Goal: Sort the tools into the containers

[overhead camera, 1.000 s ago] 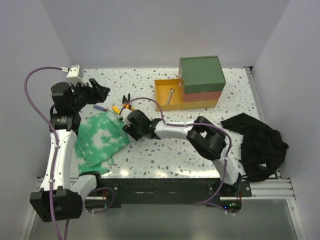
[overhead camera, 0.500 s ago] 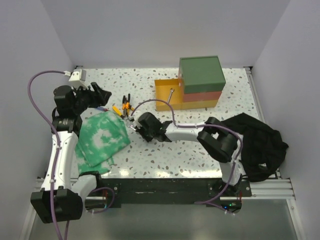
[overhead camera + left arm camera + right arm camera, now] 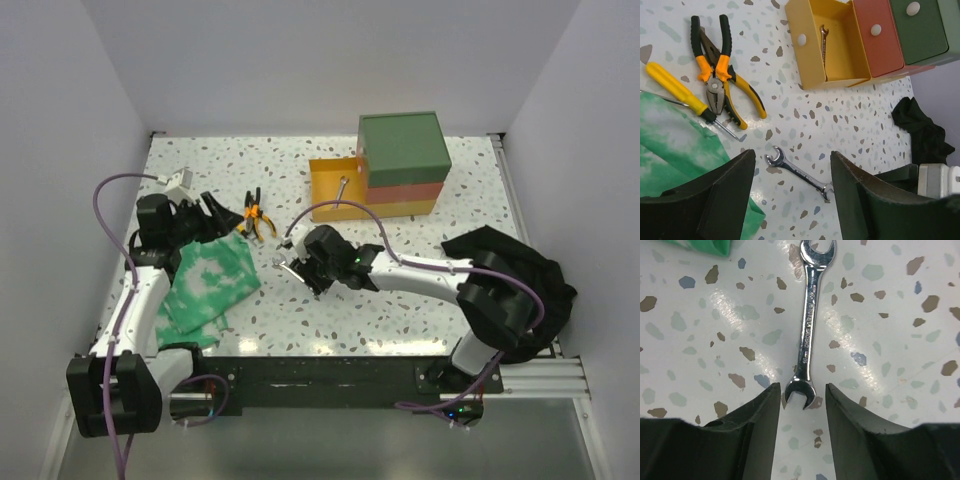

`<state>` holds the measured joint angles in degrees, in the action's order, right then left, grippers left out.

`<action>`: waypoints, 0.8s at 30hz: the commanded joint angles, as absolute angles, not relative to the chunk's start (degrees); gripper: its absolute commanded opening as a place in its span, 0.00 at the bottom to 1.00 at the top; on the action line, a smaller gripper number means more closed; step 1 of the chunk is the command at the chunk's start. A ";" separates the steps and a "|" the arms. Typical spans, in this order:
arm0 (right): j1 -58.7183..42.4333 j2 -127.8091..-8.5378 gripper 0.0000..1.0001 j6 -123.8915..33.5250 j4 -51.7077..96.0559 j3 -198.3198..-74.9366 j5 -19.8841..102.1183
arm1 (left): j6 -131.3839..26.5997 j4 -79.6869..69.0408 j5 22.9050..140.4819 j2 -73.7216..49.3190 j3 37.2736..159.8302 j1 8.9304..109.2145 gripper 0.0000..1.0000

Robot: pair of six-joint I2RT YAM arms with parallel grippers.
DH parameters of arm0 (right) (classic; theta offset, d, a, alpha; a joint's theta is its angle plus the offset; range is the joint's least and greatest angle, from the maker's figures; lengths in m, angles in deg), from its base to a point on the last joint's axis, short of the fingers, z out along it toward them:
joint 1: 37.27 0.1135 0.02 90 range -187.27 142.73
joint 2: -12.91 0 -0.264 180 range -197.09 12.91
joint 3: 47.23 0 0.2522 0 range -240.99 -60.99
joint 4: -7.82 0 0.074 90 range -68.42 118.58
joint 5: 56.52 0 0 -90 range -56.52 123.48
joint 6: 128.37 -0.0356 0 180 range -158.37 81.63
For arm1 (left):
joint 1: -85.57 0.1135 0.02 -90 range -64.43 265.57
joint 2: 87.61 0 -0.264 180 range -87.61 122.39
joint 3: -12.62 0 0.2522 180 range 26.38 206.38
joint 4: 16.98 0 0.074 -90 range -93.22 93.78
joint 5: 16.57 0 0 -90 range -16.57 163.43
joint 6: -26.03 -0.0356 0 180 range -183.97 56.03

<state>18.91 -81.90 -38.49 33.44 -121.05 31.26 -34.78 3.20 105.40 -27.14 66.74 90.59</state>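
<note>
A thin silver wrench (image 3: 809, 325) lies flat on the speckled table, also in the left wrist view (image 3: 799, 173) and the top view (image 3: 283, 263). My right gripper (image 3: 802, 390) is open low over the table, with the wrench's near end between its fingertips, not clamped. My left gripper (image 3: 792, 156) is open and empty above the table, left of the wrench. Orange-and-black pliers (image 3: 711, 62) and yellow-handled pliers (image 3: 742, 97) lie beside it. The drawer stack (image 3: 403, 148) stands at the back. Its yellow bottom drawer (image 3: 807, 60) is pulled open and holds another wrench (image 3: 823, 44).
A yellow-handled screwdriver (image 3: 677, 90) lies by the pliers, its tip near the green-and-white cloth (image 3: 205, 280). A black cloth (image 3: 515, 285) is heaped at the right edge. White walls close in the table on three sides.
My right gripper has drawn back to the right, away from the green cloth, and the wrench now lies at its tips. My left gripper has swung right and nearer, toward the pliers.
</note>
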 commanded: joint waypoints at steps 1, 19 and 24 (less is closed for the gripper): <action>18.89 -78.59 0.44 -35.03 33.10 -116.72 29.08 | -31.98 -2.34 107.45 -26.70 66.81 89.88 0.66; 18.89 -85.88 0.31 -32.57 30.19 -114.96 29.69 | -31.80 -2.34 106.13 -27.14 66.46 89.88 0.66; 18.45 -87.99 0.15 -33.70 30.11 -114.78 35.04 | -29.44 -2.25 107.53 -26.88 64.18 89.79 0.66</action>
<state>18.91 -85.50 -32.74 31.82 -115.25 30.84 -32.22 -0.04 106.10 -26.11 65.95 90.00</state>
